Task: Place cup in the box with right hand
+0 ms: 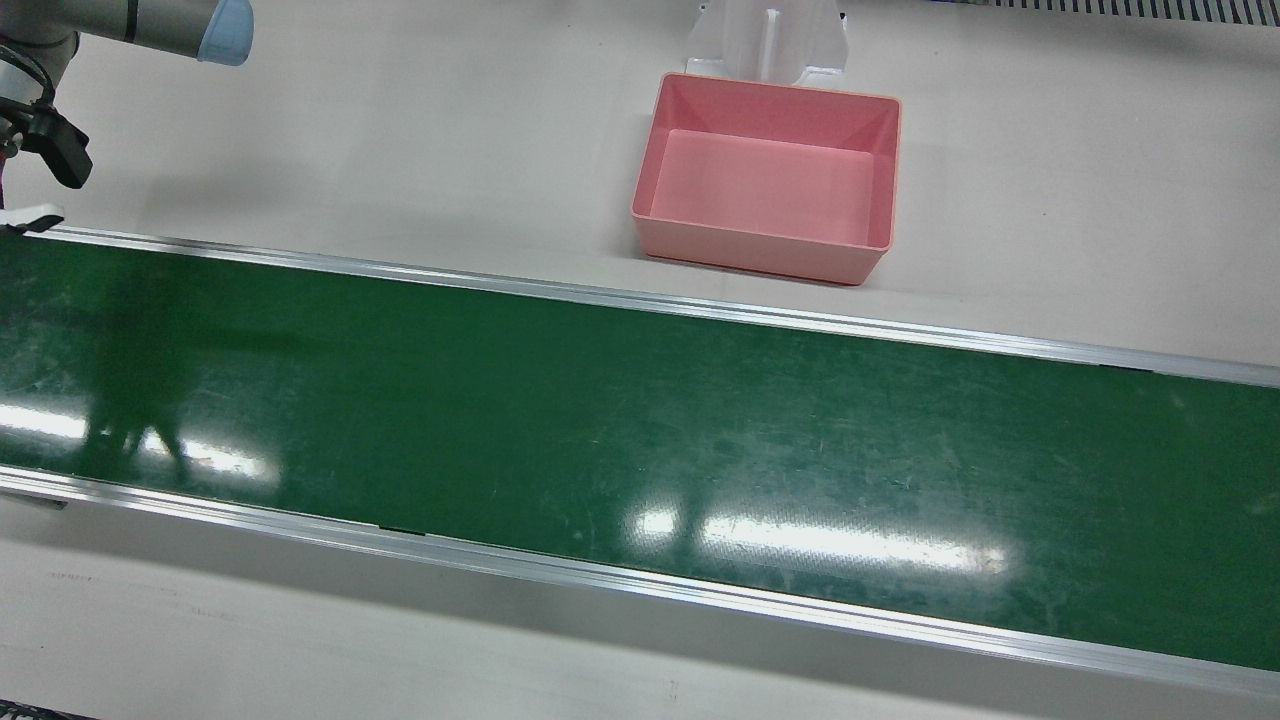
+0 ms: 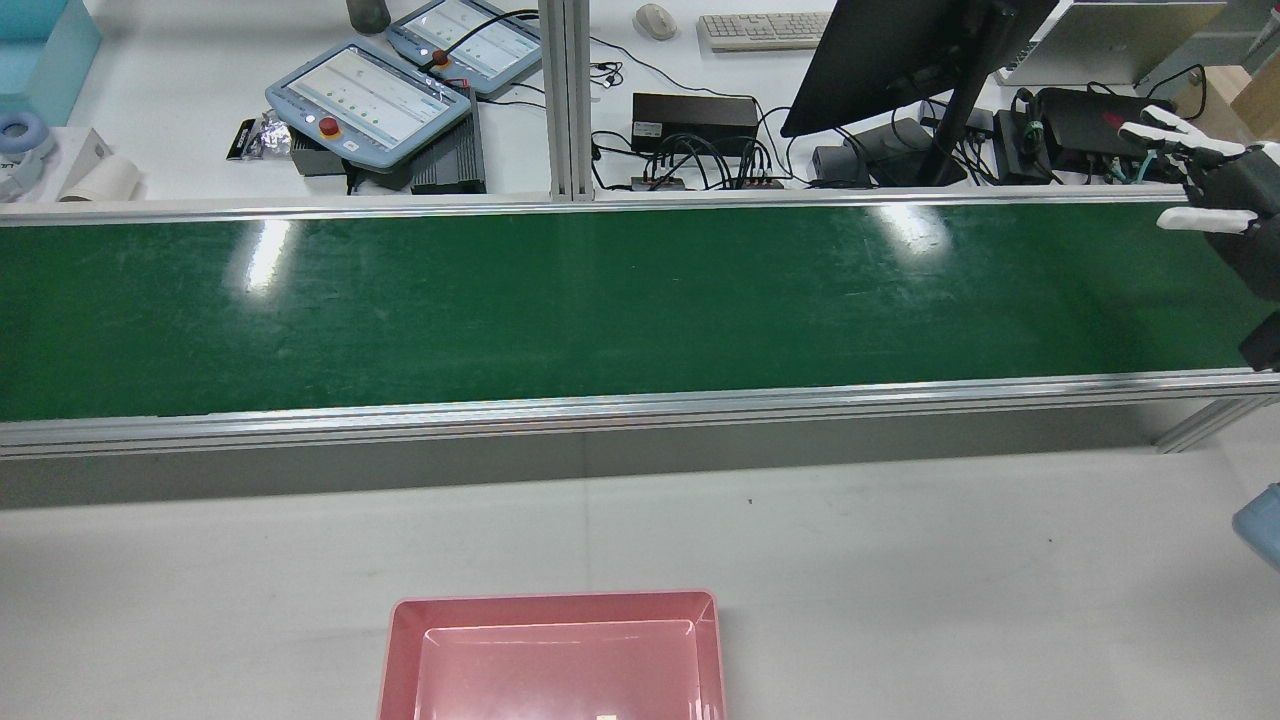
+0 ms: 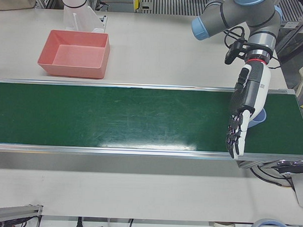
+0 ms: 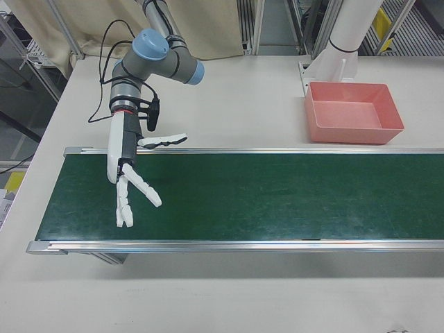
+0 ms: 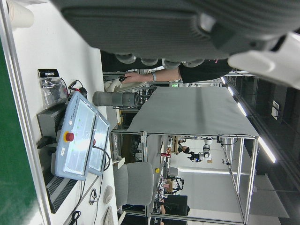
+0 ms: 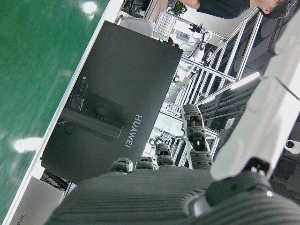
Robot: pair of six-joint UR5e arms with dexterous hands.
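The pink box (image 1: 765, 245) stands empty on the white table behind the green belt (image 1: 640, 420); it also shows in the rear view (image 2: 402, 660), the left-front view (image 3: 71, 68) and the right-front view (image 4: 350, 133). My right hand (image 4: 132, 184) hangs open over the belt's far end, fingers spread and held level, holding nothing; it shows at the right edge of the rear view (image 2: 1215, 190). My left hand (image 3: 242, 116) hangs open over the belt's other end. A light-blue rounded thing (image 3: 259, 118), perhaps the cup, lies on the belt mostly hidden behind the left hand.
A white arm pedestal (image 1: 768, 40) stands right behind the box. Beyond the belt in the rear view are a black monitor (image 2: 890, 50), two teach pendants (image 2: 370, 95), a keyboard (image 2: 765, 30) and cables. Aluminium rails (image 1: 640, 298) edge the belt.
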